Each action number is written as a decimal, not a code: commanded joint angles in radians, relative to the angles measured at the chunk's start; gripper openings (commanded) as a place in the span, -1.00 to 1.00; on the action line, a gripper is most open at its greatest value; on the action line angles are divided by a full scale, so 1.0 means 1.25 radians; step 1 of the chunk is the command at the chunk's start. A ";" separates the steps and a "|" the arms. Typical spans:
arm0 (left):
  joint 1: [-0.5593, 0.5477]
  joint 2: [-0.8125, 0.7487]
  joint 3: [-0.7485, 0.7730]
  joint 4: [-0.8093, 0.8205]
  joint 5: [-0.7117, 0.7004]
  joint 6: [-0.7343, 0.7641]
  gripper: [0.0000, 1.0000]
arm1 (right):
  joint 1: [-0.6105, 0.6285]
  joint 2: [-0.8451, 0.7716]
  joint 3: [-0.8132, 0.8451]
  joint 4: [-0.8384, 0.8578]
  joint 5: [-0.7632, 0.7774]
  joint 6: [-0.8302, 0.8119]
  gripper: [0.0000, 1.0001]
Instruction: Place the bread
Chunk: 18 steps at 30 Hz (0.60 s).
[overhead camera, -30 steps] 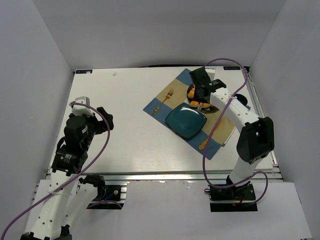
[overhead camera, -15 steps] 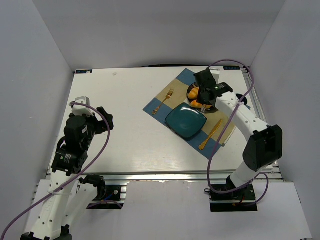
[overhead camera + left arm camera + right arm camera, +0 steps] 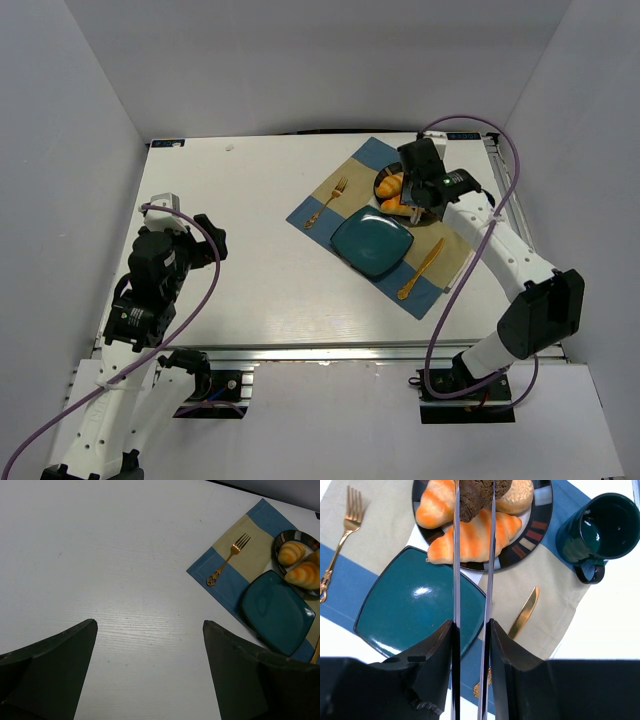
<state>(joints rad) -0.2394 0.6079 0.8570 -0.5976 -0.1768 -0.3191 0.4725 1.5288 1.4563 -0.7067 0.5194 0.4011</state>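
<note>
Dark brown bread [image 3: 475, 495], orange-striped croissants [image 3: 472, 539], teal plate [image 3: 417, 602], blue-and-beige placemat [image 3: 382, 535], gold fork [image 3: 352, 504].

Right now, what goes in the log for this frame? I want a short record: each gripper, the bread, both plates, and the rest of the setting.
right gripper: shut on metal tongs that pinch the bread, over the pastry plate
bread: dark bun between the tips of the tongs; cannot tell if it is lifted clear
left gripper: open, holding nothing, over bare table
pastry plate: round, dark rim; holds two croissants and a roll
teal plate: nothing on it, beside the pastry plate
mat: under both plates, with fork and knife
mug: right of the pastry plate
</note>
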 commanded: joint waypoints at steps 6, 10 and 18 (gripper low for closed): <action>0.000 0.007 0.000 0.011 0.005 0.000 0.96 | 0.093 -0.143 -0.087 0.011 -0.046 -0.042 -0.38; 0.000 0.001 -0.007 0.017 0.009 -0.004 0.96 | 0.178 -0.190 -0.130 -0.016 -0.035 -0.028 -0.37; 0.000 -0.009 -0.002 0.007 0.031 -0.016 0.96 | 0.330 -0.247 -0.203 -0.086 0.032 0.059 -0.38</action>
<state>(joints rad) -0.2394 0.6113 0.8570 -0.5976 -0.1658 -0.3267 0.8566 1.2507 1.2274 -0.7738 0.4992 0.4221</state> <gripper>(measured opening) 0.978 0.382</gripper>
